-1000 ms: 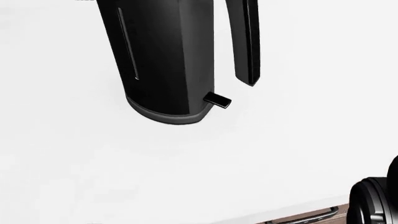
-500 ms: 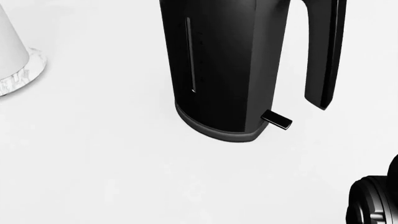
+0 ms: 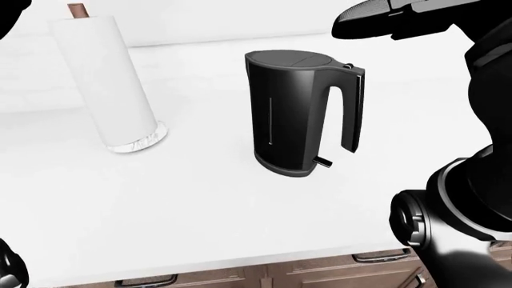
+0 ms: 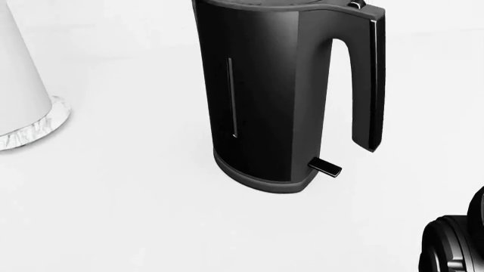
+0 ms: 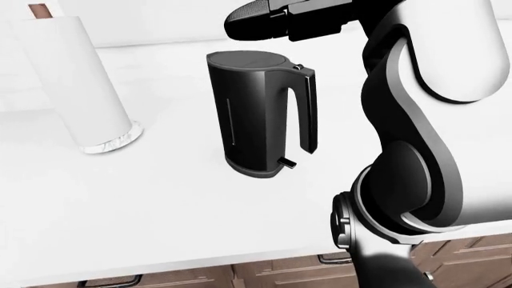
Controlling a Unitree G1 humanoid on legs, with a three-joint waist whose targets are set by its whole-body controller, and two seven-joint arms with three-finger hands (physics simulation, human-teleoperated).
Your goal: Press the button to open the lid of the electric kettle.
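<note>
The black electric kettle (image 3: 300,114) stands upright on the white counter (image 3: 192,204), with its lid (image 3: 292,58) shut. The small button (image 3: 349,66) sits at the top of the handle; it also shows in the head view (image 4: 356,4). A switch lever (image 4: 325,167) sticks out at the kettle's base. My right hand (image 5: 272,15) hovers above the lid, not touching the kettle. A dark shape (image 3: 12,12) in the top left corner of the left-eye view may be my left hand; its fingers do not show.
A white paper towel roll (image 3: 108,84) stands on the counter, left of the kettle. My right arm's elbow (image 3: 448,210) hangs low at the right. Wooden drawers with metal handles (image 3: 376,257) run below the counter edge.
The head view has shifted: the kettle slid right, then down in the picture, so its top and button now show. The paper towel roll came in at the left.
</note>
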